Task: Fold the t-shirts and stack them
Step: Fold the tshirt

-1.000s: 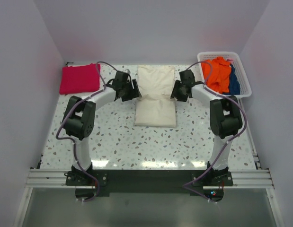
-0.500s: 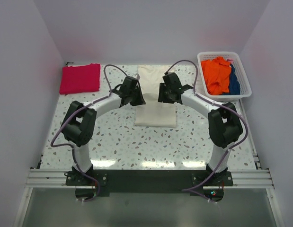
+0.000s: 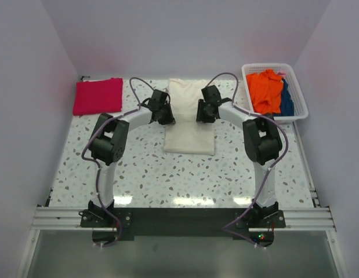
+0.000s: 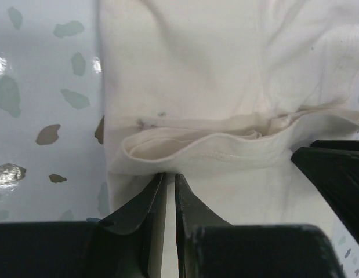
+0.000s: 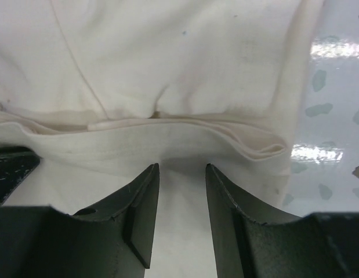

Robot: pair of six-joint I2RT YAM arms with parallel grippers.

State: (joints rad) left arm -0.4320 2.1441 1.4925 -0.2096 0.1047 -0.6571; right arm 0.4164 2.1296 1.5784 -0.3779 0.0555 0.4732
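The cream-white t-shirt [image 3: 189, 124] lies folded at the table's middle, with a layered fold edge [image 4: 225, 150] across it. My left gripper [image 3: 166, 114] sits on its left side; in the left wrist view the left gripper [image 4: 170, 175] has its jaws almost together, pinching the fold's lip. My right gripper [image 3: 202, 113] rests on the shirt's right side. Seen from the right wrist, the right gripper [image 5: 182, 167] is open, tips just short of the fold edge [image 5: 185, 136], bare cloth between them. The crimson-pink t-shirt [image 3: 98, 95] lies folded at the far left corner.
A white basket [image 3: 297, 92] holding orange and blue garments stands at the far right. Speckled tabletop [image 3: 167, 174] spreads in front of the shirt. Walls close in on both sides and at the back.
Both grippers moved inward from the shirt's sides onto the cream-white t-shirt. The left jaws closed from wide open to nearly together; the right jaws narrowed a little.
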